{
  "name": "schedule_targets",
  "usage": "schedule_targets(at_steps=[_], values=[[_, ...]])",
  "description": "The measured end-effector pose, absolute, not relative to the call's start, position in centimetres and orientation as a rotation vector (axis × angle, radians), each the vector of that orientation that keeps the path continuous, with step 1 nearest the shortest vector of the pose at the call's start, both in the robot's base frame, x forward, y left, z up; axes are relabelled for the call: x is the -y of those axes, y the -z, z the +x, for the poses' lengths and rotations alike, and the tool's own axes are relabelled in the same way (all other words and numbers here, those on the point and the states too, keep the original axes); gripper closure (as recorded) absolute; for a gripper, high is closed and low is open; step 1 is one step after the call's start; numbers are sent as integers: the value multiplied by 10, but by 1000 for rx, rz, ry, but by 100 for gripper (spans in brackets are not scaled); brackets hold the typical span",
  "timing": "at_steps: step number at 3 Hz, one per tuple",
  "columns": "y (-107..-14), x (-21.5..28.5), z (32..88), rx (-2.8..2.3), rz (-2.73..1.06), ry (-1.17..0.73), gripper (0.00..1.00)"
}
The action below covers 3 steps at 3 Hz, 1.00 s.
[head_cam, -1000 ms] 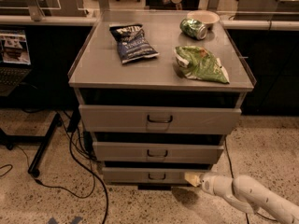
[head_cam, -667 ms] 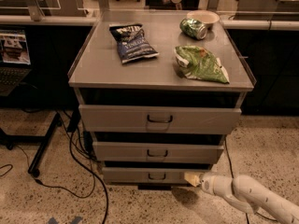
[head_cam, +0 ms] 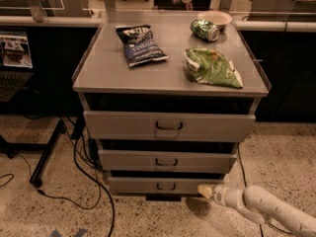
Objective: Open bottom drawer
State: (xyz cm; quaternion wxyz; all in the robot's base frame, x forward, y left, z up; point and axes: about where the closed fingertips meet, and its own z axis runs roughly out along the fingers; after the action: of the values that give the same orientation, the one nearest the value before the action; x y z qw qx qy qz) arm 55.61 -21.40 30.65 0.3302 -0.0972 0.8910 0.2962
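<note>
At bottom drawer [head_cam: 143, 185] right end, gripper [head_cam: 205, 190], arm cropped

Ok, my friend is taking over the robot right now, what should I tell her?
End effector: low down at the right end of the bottom drawer front, right of its handle, not on it.
Bottom drawer: lowest of three, none of its inside showing.
Done: only the approach.
Left: get onto the handle and pull the drawer out.
</note>
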Motion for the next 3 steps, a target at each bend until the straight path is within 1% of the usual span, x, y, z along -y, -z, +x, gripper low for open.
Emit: schedule_targets(at_steps=[2,3], values=[[-252,250,563,-2344,-60,-650,100],[-239,275,588,-2281,108,-493,100]])
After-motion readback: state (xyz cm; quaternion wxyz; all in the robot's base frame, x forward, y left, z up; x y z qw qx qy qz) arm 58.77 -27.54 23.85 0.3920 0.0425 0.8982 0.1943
